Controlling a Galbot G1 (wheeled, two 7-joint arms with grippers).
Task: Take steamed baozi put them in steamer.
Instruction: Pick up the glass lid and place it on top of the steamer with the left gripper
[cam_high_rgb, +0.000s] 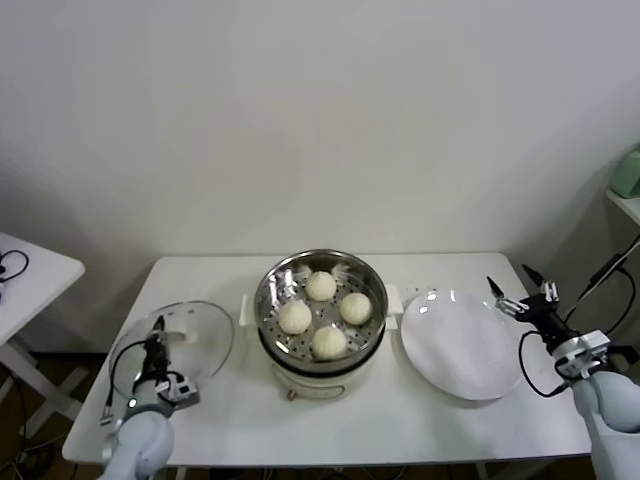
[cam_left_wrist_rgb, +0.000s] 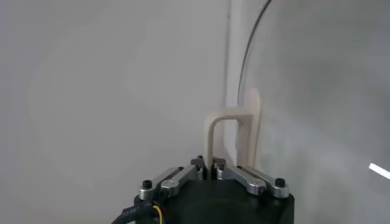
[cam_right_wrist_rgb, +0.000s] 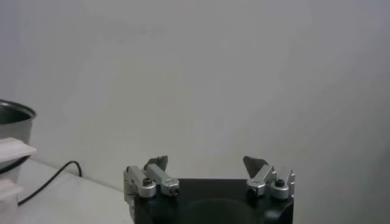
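Note:
Several cream-white baozi (cam_high_rgb: 320, 286) lie in the shiny steel steamer (cam_high_rgb: 277, 273) on its white pot base at the table's middle. My left gripper (cam_high_rgb: 157, 331) is at the table's left, shut on the cream handle (cam_left_wrist_rgb: 214, 131) of the round glass lid (cam_high_rgb: 205, 350), which is raised off the table. In the left wrist view my left gripper (cam_left_wrist_rgb: 208, 167) pinches the handle's leg between its fingertips. My right gripper (cam_high_rgb: 518, 291) is open and empty, raised beyond the right edge of the white plate (cam_high_rgb: 450, 345); the right wrist view shows my right gripper (cam_right_wrist_rgb: 206, 163) spread against the wall.
The white table (cam_high_rgb: 420, 430) ends close to the plate's right. A small white side table (cam_high_rgb: 30, 275) stands at far left. A black cable (cam_right_wrist_rgb: 49, 176) runs beside the pot base. A wall stands behind the table.

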